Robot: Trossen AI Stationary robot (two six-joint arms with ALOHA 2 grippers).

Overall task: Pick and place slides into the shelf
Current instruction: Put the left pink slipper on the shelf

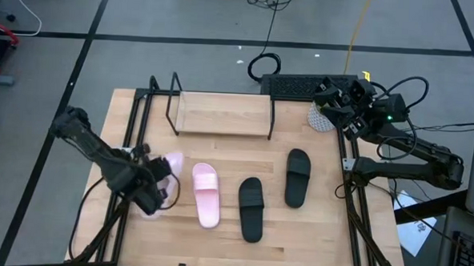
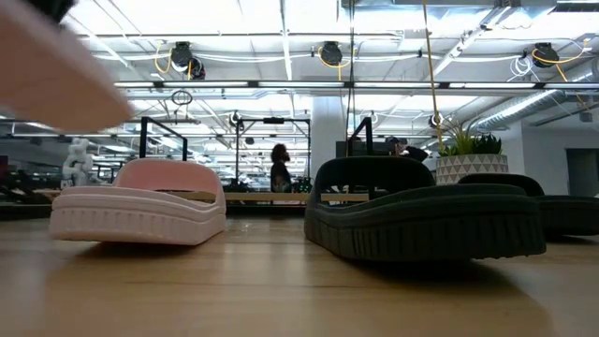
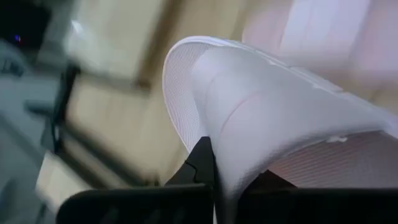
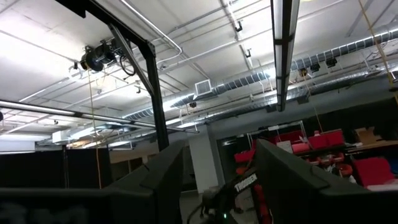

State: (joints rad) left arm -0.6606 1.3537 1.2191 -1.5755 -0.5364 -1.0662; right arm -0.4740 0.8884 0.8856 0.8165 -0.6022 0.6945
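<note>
My left gripper (image 1: 159,180) is at the table's left side, shut on a light pink slide (image 1: 172,163), which fills the left wrist view (image 3: 273,118) and shows as a pink blur (image 2: 51,65) high in the low view. The second pink slide (image 1: 206,195) (image 2: 140,201) lies sole-down on the table beside it. Two black slides (image 1: 251,208) (image 1: 297,177) lie flat to its right; the nearer one (image 2: 421,211) is large in the low view. The wood shelf (image 1: 222,115) stands at the far edge. My right gripper (image 1: 332,103) (image 4: 217,186) waits open at the far right corner, pointing upward. My left gripper holds the pink slide by its wide strap (image 3: 230,143), near the strap's side edge. One dark finger (image 3: 202,163) lies against the strap's outside; the other is mostly hidden under the strap. The slide is lifted clear of the table and tilted.
A white patterned plant pot (image 1: 322,117) (image 2: 473,159) stands at the far right corner beside the right arm. The shelf's black wire frame (image 1: 174,94) rises at both ends. Bare wood lies in front of the shelf (image 1: 236,153).
</note>
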